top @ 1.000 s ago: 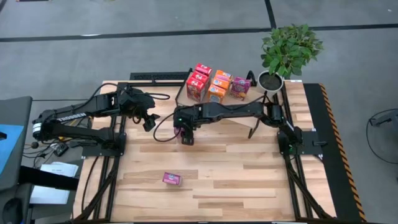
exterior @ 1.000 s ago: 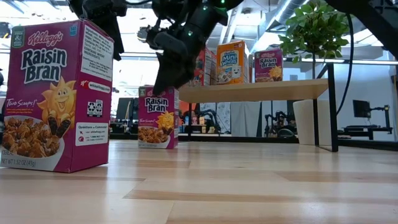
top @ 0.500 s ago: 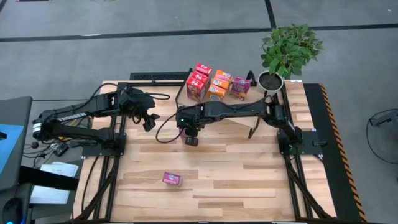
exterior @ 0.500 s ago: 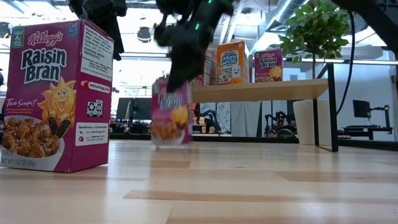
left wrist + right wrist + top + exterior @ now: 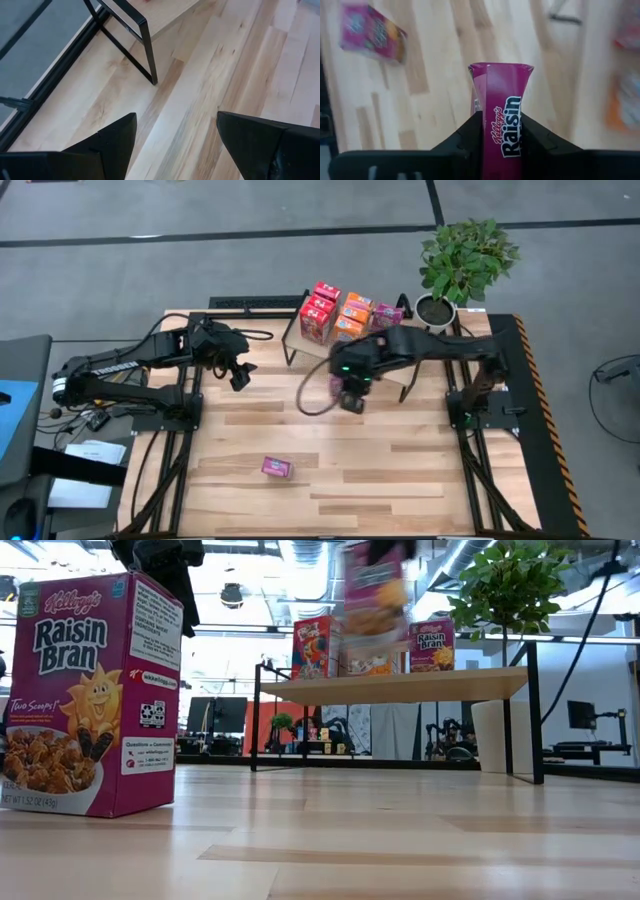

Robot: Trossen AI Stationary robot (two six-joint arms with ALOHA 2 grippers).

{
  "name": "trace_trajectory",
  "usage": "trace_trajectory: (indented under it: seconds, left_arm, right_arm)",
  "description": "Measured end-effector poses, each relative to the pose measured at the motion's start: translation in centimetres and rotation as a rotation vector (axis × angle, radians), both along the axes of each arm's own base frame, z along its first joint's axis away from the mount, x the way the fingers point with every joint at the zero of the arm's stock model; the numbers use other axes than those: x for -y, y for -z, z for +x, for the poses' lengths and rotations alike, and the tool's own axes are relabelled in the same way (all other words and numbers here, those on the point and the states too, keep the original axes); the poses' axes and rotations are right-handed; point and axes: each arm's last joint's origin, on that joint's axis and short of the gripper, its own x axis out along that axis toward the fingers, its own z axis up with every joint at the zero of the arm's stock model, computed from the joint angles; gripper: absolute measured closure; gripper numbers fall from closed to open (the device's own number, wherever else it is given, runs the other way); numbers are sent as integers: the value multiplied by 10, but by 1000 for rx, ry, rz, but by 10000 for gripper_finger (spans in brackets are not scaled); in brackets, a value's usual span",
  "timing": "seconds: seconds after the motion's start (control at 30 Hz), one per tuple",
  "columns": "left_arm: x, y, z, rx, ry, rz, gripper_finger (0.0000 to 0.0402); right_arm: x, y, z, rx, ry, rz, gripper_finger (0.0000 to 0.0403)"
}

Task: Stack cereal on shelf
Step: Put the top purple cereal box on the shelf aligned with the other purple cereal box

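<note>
My right gripper [image 5: 350, 398] is shut on a magenta Raisin Bran cereal box [image 5: 372, 590], high above the table just in front of the shelf [image 5: 420, 687], a light board on black wire legs. Red [image 5: 317, 315], orange [image 5: 352, 315] and magenta [image 5: 387, 318] boxes stand on the shelf. Another Raisin Bran box [image 5: 276, 468] stands on the table near its front edge, large in the low view [image 5: 90, 690]. My left gripper [image 5: 238, 377] waits open over the table left of the shelf. My right gripper pinches the box between its two fingers [image 5: 470, 135], one on each broad face, with the narrow side panel [image 5: 502, 130] facing the wrist camera. The fingers come from above, pointing down. The box hangs upright below them, lifted clear of the table.
A potted plant [image 5: 462, 265] stands at the table's far right corner beside the shelf. The shelf's black legs [image 5: 147, 50] reach the tabletop ahead of my left gripper [image 5: 175, 125]. Bare wood lies between the shelf and the near box.
My right gripper has lifted the magenta box off the table, where it stood left of the shelf's front, and carried it up and toward the table's right, to above shelf-board height. The box has stayed upright in the hold.
</note>
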Motion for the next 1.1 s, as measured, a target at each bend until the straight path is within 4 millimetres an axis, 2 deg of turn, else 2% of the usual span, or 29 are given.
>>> trace_trajectory:
  seconds: [0.33,0.5,0.67,0.87,1.1]
  left_arm:
    - [0,0,0,2,-2,-2,136]
    - [0,0,0,4,-6,-6,136]
    - [0,0,0,5,-7,-6,136]
    - [0,0,0,5,-8,-7,136]
    - [0,0,0,15,-25,-23,136]
  right_arm:
    - [-12,-45,-79,-42,142,-65,283]
    - [-8,-65,-107,38,174,-84,286]
    - [5,-79,-131,103,220,-140,285]
    - [28,-75,-152,87,315,-188,286]
    - [44,-50,-156,-1,354,-206,285]
